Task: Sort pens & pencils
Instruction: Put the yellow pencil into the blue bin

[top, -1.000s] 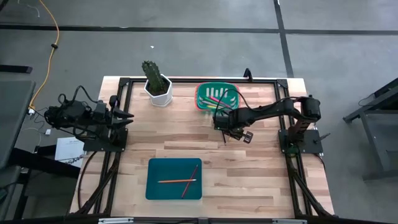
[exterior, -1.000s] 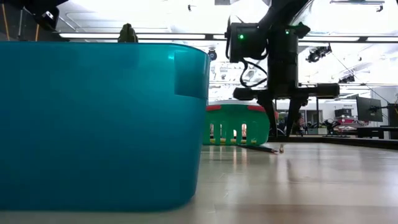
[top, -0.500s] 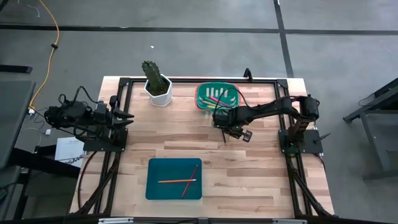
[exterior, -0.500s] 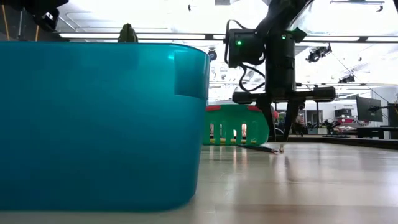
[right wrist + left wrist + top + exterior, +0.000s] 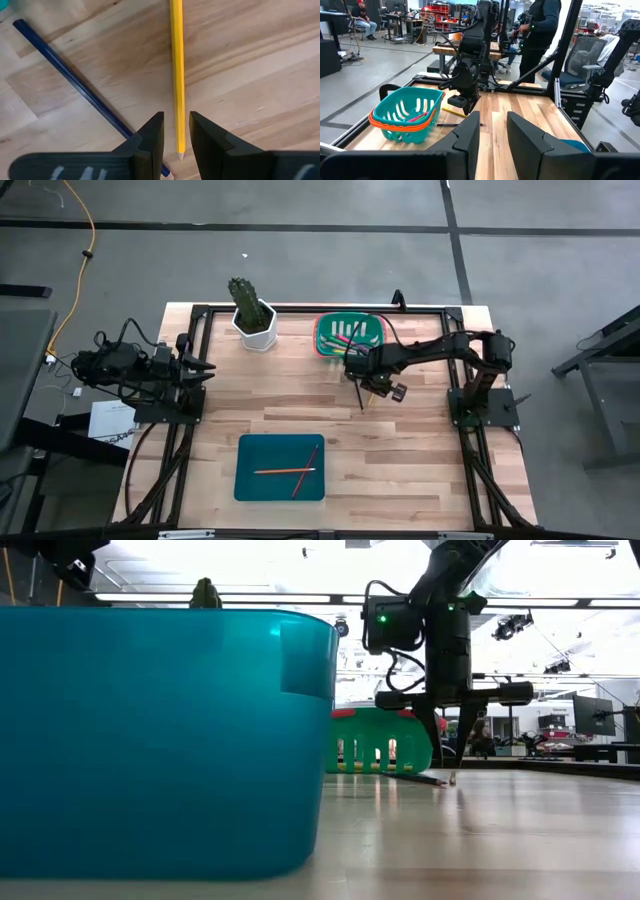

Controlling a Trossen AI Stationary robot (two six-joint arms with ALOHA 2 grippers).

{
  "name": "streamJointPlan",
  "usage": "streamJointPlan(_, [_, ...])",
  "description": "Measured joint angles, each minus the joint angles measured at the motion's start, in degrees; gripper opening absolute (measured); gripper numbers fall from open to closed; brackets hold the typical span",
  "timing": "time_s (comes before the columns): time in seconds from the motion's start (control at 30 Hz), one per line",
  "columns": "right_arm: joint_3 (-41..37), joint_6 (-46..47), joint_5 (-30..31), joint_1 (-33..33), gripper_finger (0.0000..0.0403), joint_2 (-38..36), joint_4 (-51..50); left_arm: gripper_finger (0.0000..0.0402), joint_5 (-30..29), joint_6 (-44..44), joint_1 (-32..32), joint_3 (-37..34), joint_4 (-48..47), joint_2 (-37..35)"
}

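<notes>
The right gripper (image 5: 174,131) is hovering over a yellow pencil (image 5: 176,75) lying on the table (image 5: 240,60) (a dark pencil (image 5: 75,82) beside), fingers slightly parted and empty; straddling it squarely should be helping.

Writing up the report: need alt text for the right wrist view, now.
The right hand hovers open, pointing down at a yellow pencil lying on the wooden table, the pencil lined up with the gap between its two dark fingers. A dark blue pencil lies diagonally beside it.
</notes>
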Motion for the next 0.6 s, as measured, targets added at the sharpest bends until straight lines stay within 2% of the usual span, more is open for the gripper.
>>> streamJointPlan(0.6, [-0.2,-1.18,-0.31,-0.74,0.0083,-0.06,-0.32,0.0085,-0.17,0.01,-0.01,0.0,-0.33,0.0])
